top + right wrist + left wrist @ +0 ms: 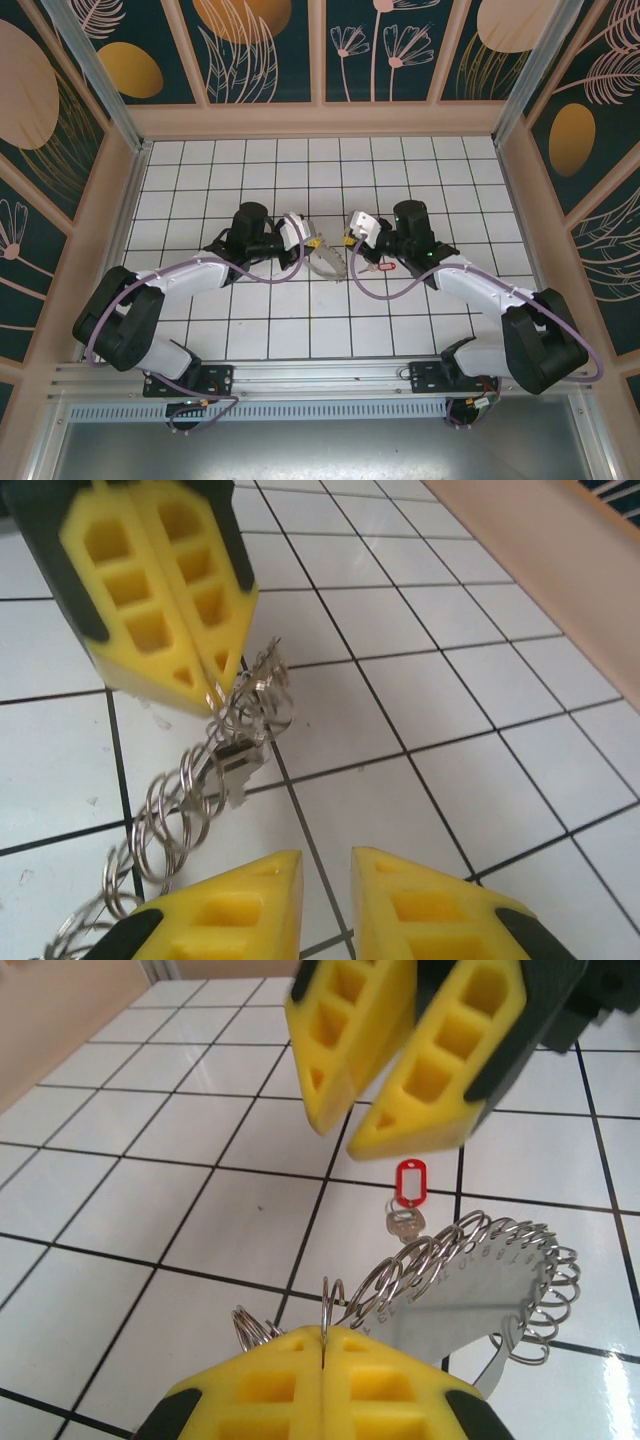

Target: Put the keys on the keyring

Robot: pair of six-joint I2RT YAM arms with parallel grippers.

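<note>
The keyring (pixel 480 1280) is a flat metal plate fringed with many small steel rings, held just above the white tiles; it also shows as a string of rings (pixel 195 800) and from above (pixel 328 260). My left gripper (pixel 325 1335) is shut on one ring at the plate's edge. Opposite it, the right gripper (pixel 350 1135) hangs slightly open with nothing between its fingers. In the right wrist view the right gripper (pixel 325 858) shows a narrow gap over bare tile, and the left gripper (pixel 215 695) pinches the rings. A key with a red tag (pixel 410 1182) lies flat on the tiles beyond the plate (pixel 385 266).
Both arms meet at the middle of the white tiled floor (pixel 300 170), their purple cables (pixel 380 290) trailing behind. Wooden walls (pixel 320 120) close the back and sides. A metal rail (pixel 320 375) runs along the near edge.
</note>
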